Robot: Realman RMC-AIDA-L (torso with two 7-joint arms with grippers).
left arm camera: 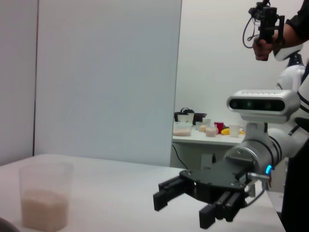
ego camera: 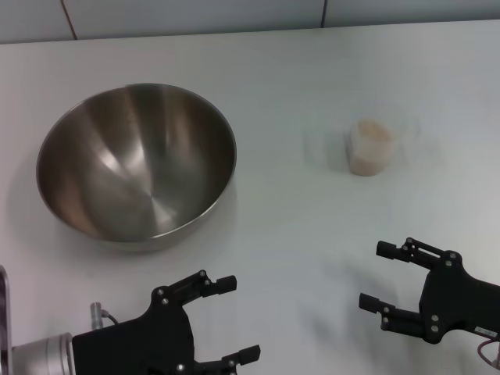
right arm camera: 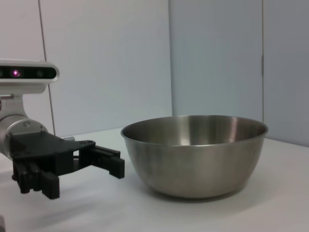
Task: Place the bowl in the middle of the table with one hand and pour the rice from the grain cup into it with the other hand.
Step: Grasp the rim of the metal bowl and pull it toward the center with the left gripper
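The bowl (ego camera: 137, 160) stands upright and empty on the left side of the table (ego camera: 281, 258), well left of centre. It is stainless steel with a smooth, polished wall, so it is judged rigid, moderately light for its width, and slippery. The curved wall offers no flat purchase; the rim is the practical place to take hold, one finger inside and one outside. The near rim lies closest to the left claw (ego camera: 230, 320).

The grain cup (ego camera: 370, 146) stands upright on the right side of the table, well apart from the bowl, and holds the rice (ego camera: 372, 131) to about half its height. The thin clear plastic is judged light and likely to flex; a firm squeeze could buckle the wall or spill grains. A moderate grip across the body, below the rim, suits it. The spout is too faint to locate.

Left claw: released, fingers spread, near the table's front edge, holding nothing. Right claw (ego camera: 393, 276): released, fingers spread, in front of the cup, holding nothing.

No brand, label or writing is legible on either item.
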